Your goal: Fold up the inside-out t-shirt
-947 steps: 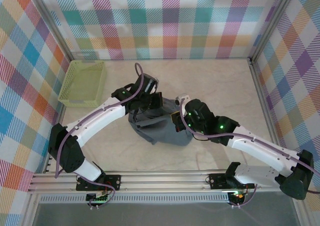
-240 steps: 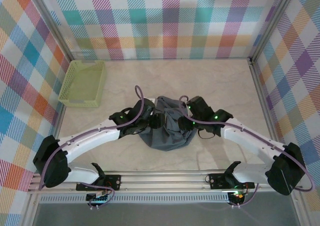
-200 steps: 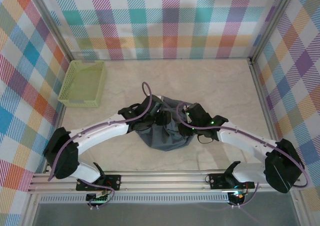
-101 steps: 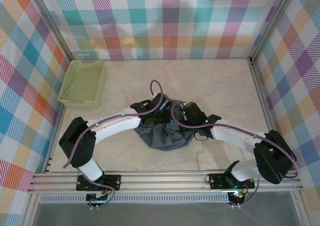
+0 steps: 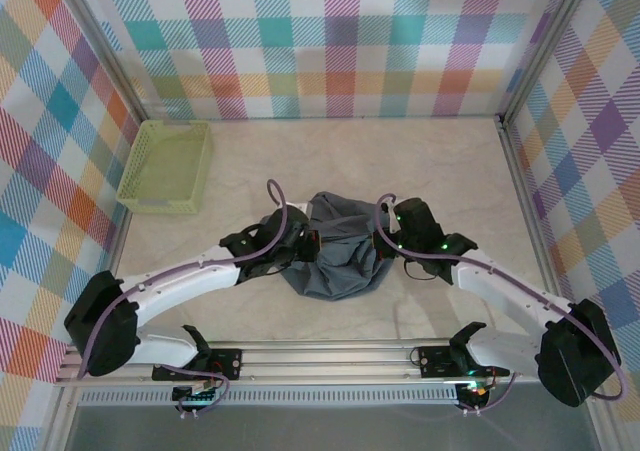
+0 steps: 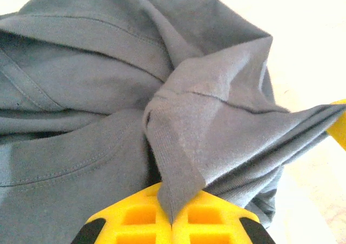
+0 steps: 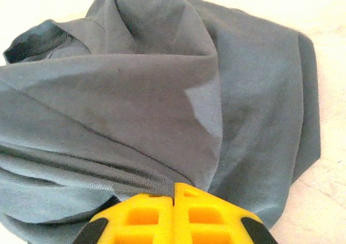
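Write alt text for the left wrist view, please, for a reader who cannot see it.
The yellow left claw is shut on a taut fold of the grey t-shirt at the bottom edge. The rest lies bunched in creases on a pale table.

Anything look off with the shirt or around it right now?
The t-shirt is bunched in a crumpled heap, not spread flat. Left gripper and right gripper each have jaws shut on a fold of it. Basket sits upright, apart.
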